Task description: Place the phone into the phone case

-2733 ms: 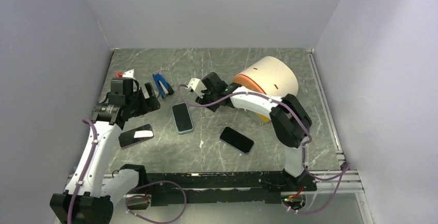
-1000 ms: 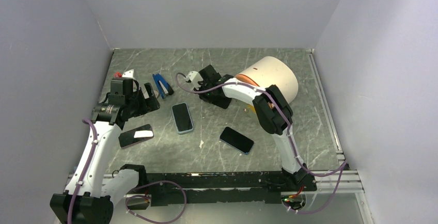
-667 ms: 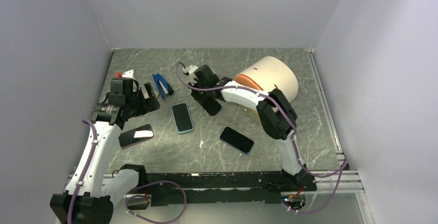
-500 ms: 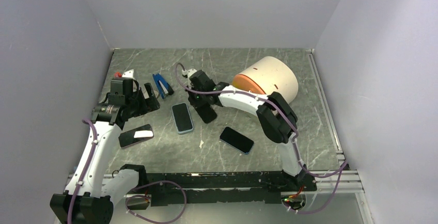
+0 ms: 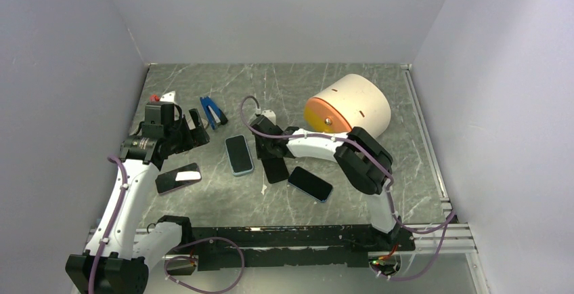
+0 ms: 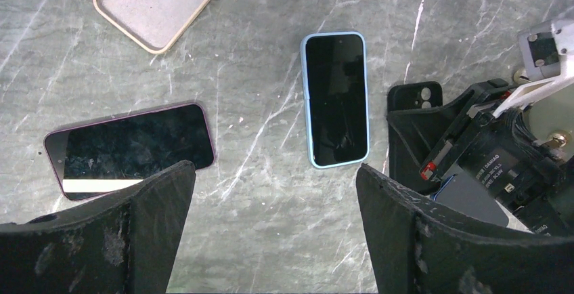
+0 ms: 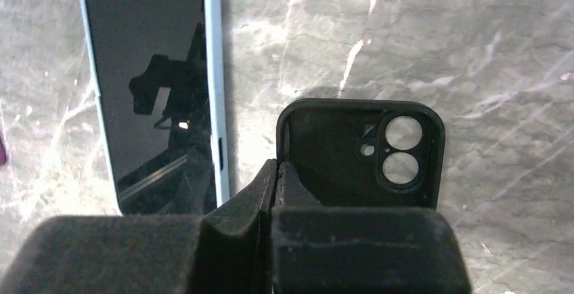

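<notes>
A black phone case (image 7: 359, 152), open side up with its camera holes at the far end, lies low over the table between two phones; it also shows in the top view (image 5: 275, 170). My right gripper (image 7: 276, 172) is shut on the case's left wall. A phone with a light blue edge (image 7: 152, 84) lies screen up just left of it, also visible in the left wrist view (image 6: 335, 97). A dark phone (image 5: 310, 183) lies to the case's right. My left gripper (image 6: 271, 233) is open and empty, high above the table at the left (image 5: 193, 126).
A phone with a purple edge (image 6: 128, 148) lies at the left. A beige empty case (image 6: 159, 3) and a blue tool (image 5: 212, 111) lie at the back left. A big cream cylinder with an orange end (image 5: 352, 104) lies on its side at the back right.
My right gripper has swung from beside the cylinder toward the front with the black case, down to between the two phones. The left arm has not moved.
</notes>
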`<state>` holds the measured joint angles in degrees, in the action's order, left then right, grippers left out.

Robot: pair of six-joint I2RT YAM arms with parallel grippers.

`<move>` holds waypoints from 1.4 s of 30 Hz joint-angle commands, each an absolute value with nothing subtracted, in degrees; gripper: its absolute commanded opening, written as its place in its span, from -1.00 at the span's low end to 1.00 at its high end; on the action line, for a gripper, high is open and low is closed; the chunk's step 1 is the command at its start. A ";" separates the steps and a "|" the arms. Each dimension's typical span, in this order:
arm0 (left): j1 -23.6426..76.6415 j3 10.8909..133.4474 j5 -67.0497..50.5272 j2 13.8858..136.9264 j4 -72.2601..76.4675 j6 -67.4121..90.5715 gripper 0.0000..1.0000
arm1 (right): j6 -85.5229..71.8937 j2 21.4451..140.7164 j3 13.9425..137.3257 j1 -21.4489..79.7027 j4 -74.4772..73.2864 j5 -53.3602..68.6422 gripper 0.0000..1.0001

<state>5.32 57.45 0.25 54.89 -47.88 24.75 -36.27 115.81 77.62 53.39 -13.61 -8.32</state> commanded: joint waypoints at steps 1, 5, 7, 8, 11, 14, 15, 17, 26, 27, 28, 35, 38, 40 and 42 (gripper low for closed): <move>5.47 58.80 -0.09 53.70 -46.95 24.88 0.87 | -42.03 113.37 77.35 53.66 -11.57 -14.85 -1.00; 5.45 58.80 -0.09 53.78 -46.94 24.88 0.87 | -42.40 112.67 76.85 53.94 -10.00 -14.25 -0.63; 5.45 58.75 -0.09 53.64 -47.02 24.88 0.87 | -40.73 111.99 77.34 54.05 -10.23 -13.64 -0.33; 5.45 58.82 -0.09 53.69 -47.02 24.87 0.87 | -39.74 111.48 77.49 54.11 -10.61 -13.77 -0.21; 5.45 58.88 -0.09 53.67 -47.07 24.97 0.86 | -35.74 108.19 75.10 54.19 -9.52 -13.62 0.12; 5.45 59.18 2.18 53.53 -47.45 25.32 0.87 | -31.22 103.48 69.74 54.22 -5.91 -11.68 0.45; 5.45 59.37 2.81 53.45 -47.81 25.42 0.87 | -29.86 101.86 68.22 54.16 -5.51 -11.49 0.54; 5.45 59.50 3.34 53.33 -47.90 25.57 0.88 | -25.83 98.68 64.88 54.11 -5.12 -10.71 0.70; 5.45 59.50 3.10 53.31 -47.90 25.36 0.88 | -13.03 85.80 54.39 54.08 -13.02 -6.36 0.98; 5.45 59.48 2.99 53.34 -47.80 25.44 0.88 | -11.47 84.74 53.30 54.13 -14.13 -5.35 0.97; 5.45 59.42 3.00 53.35 -47.73 25.42 0.88 | -10.35 83.72 52.43 54.19 -15.31 -4.68 0.97; 5.45 59.50 3.00 53.50 -47.72 25.40 0.88 | -3.28 78.89 48.18 54.16 -20.72 -0.89 0.96; 5.45 59.48 2.93 53.53 -47.70 25.44 0.88 | -0.64 78.84 47.23 54.16 -22.01 -0.24 0.98; 5.45 59.50 2.91 53.53 -47.79 25.41 0.88 | 1.35 79.56 46.50 54.15 -22.22 -0.31 0.98; 5.45 59.46 2.88 53.44 -47.73 25.46 0.88 | 2.23 80.76 46.13 54.10 -22.57 -1.44 0.98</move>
<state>5.32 57.45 2.42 54.13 -48.10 24.95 -2.63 80.25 47.00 54.00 -21.02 -1.39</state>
